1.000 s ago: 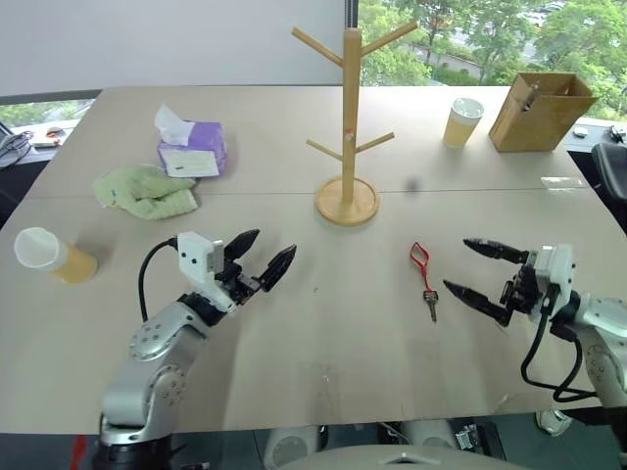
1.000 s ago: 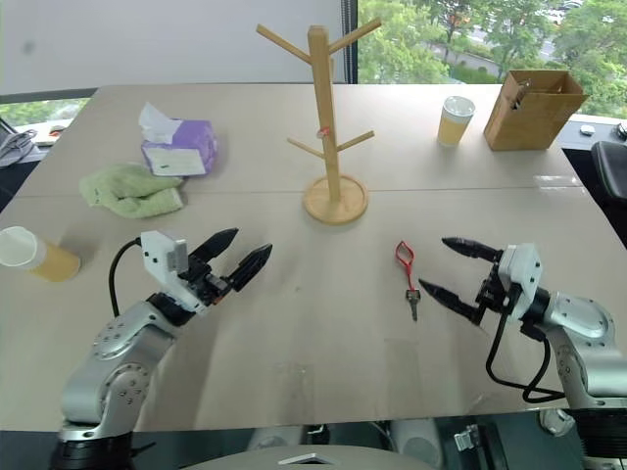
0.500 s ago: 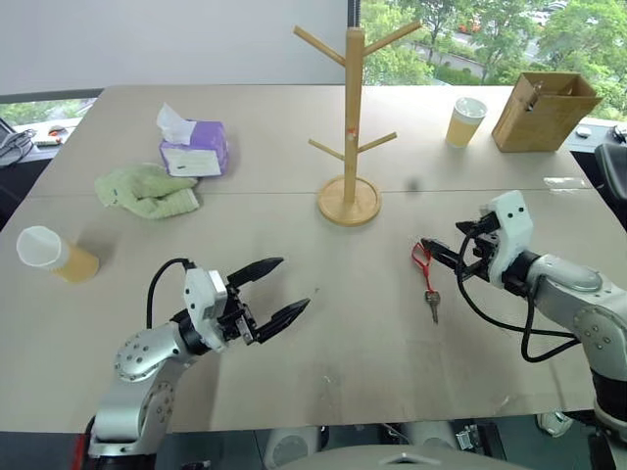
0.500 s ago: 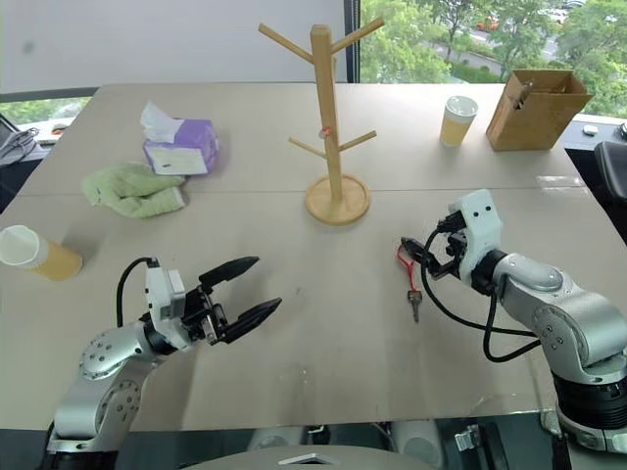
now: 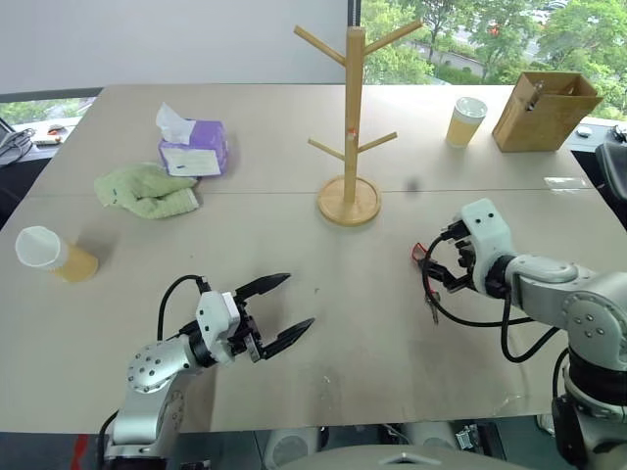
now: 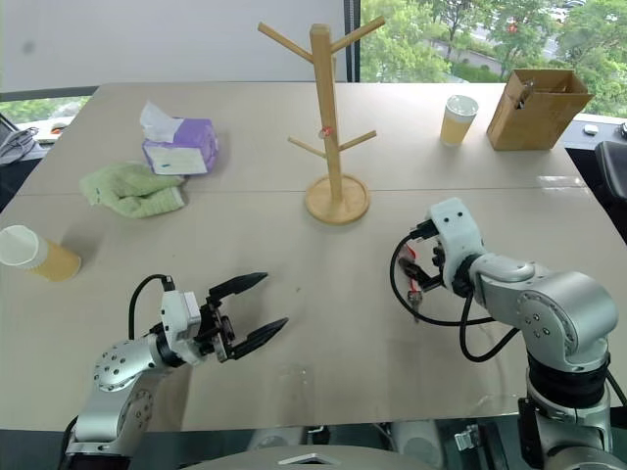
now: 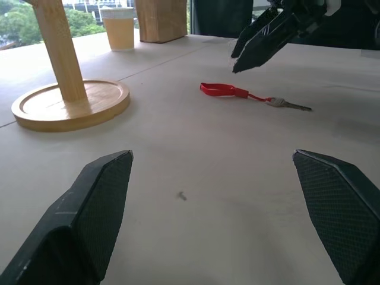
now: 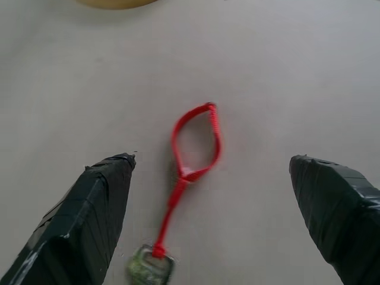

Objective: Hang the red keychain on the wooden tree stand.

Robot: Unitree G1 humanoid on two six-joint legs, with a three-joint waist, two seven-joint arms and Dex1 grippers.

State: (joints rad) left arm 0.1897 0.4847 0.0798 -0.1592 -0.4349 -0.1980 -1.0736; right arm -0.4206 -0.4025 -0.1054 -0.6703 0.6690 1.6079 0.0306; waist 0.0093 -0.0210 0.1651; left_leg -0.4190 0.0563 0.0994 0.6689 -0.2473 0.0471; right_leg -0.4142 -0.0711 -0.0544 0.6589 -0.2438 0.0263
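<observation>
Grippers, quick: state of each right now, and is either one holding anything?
Left gripper: open, holding nothing.
Right gripper: open, holding nothing, over the red keychain lying on the table.

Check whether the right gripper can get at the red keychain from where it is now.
Probably yes. The right gripper hovers over the red keychain with its fingers open to either side of it. The keychain lies flat on the bare table, with nothing in between.

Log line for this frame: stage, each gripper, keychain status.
stage: pre-grasp | right gripper: open, above red keychain | left gripper: open, empty | keychain: flat on table | wooden tree stand: bare
</observation>
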